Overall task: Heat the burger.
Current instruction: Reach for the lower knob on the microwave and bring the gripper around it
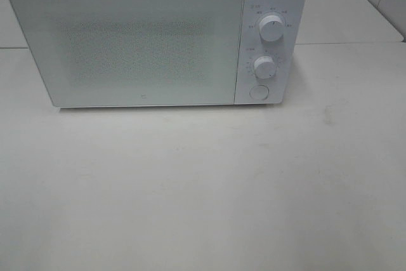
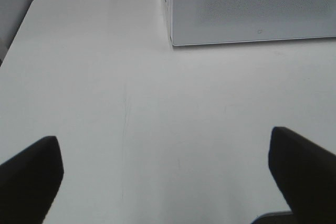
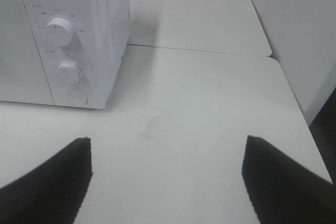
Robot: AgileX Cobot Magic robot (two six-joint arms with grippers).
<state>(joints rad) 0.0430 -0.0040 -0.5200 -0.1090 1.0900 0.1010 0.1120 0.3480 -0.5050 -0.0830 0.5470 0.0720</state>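
The burger is out of view in all three views. A white microwave [image 1: 139,42] stands at the back of the table with its frosted door shut, and nothing shows through the door. Its corner [image 2: 252,9] appears in the left wrist view and its control panel [image 3: 63,35] in the right wrist view. My left gripper [image 2: 165,171] is open over bare tabletop in front of the microwave's left end, with nothing between its dark fingers [image 2: 29,177]. My right gripper [image 3: 168,177] is open over bare tabletop right of the panel. Neither gripper shows in the high view.
The panel carries an upper knob [image 1: 271,28], a lower knob [image 1: 264,66] and a round button [image 1: 258,91]. The white table [image 1: 203,188] has a seam behind the microwave. A wall [image 3: 299,24] borders the table's right side; its left edge [image 2: 16,45] shows.
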